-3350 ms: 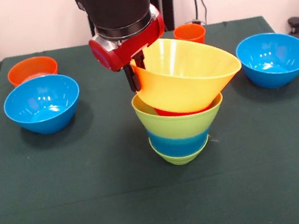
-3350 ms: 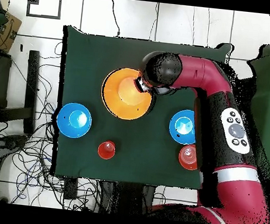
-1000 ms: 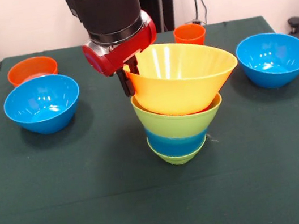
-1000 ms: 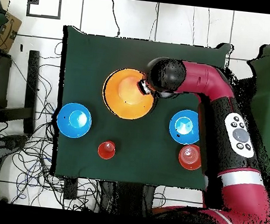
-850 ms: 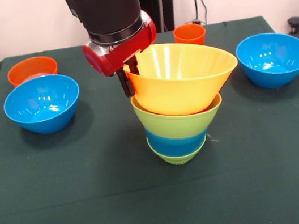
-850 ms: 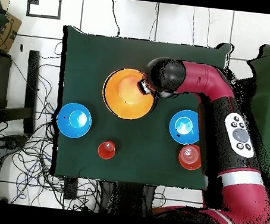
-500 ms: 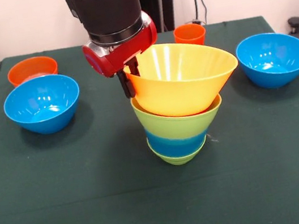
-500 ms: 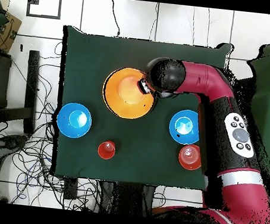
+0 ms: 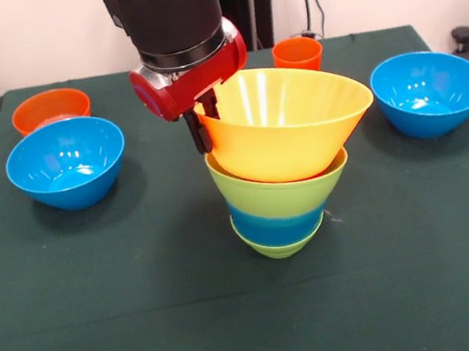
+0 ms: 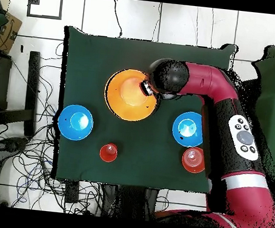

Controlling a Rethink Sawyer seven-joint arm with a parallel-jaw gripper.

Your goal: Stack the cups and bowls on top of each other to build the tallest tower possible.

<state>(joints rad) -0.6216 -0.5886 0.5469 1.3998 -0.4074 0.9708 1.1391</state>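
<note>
gripper pinching yellow bowl by rim, fingers closed on it. bowl tilted on tower, probably not seated yet, hard to tell.

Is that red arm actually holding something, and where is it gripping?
Yes: its tool pinches the big yellow bowl by the rim, on the side nearest the arm, atop the tower.

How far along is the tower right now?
Done: the tower has green, blue and lime bowls nested. In hand: the gripper holds the yellow bowl by its rim, tilted on top. Left: two blue bowls, the orange bowl and orange cup.
</note>
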